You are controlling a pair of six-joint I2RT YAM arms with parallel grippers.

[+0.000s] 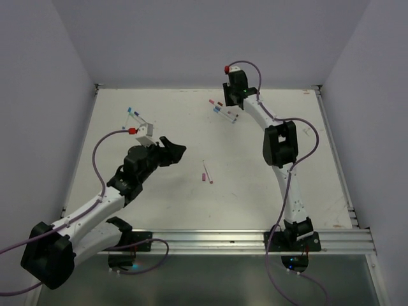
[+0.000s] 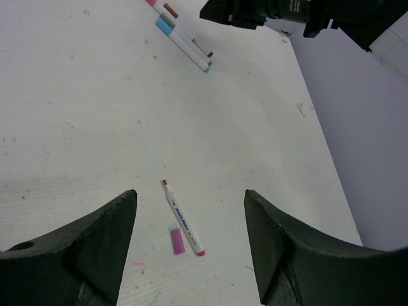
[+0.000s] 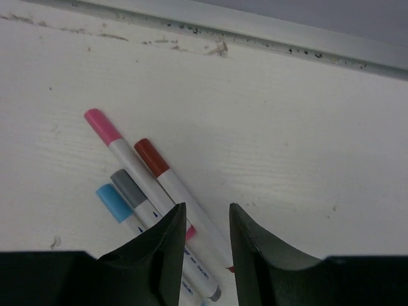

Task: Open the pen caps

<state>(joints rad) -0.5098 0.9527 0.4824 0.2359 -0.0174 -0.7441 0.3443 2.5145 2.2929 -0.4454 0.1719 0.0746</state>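
Right hand [image 3: 206,215], slightly parted, hovers near pink pen cap [image 3: 102,126]

The desk top [image 3: 306,127] is white and matt, with a faint wood-like grain, and it is specked and scuffed toward the far edge, where a rail [image 3: 255,22] of dull brushed metal runs. The pen caps [image 3: 102,126] near that edge look like smooth plastic with a soft sheen, and the white barrels [image 2: 183,220] are glossier plastic. The fingers [image 2: 95,248] of the left gripper [image 2: 189,194] and those of the right gripper [image 3: 206,210] are black matt plastic, slightly grainy.
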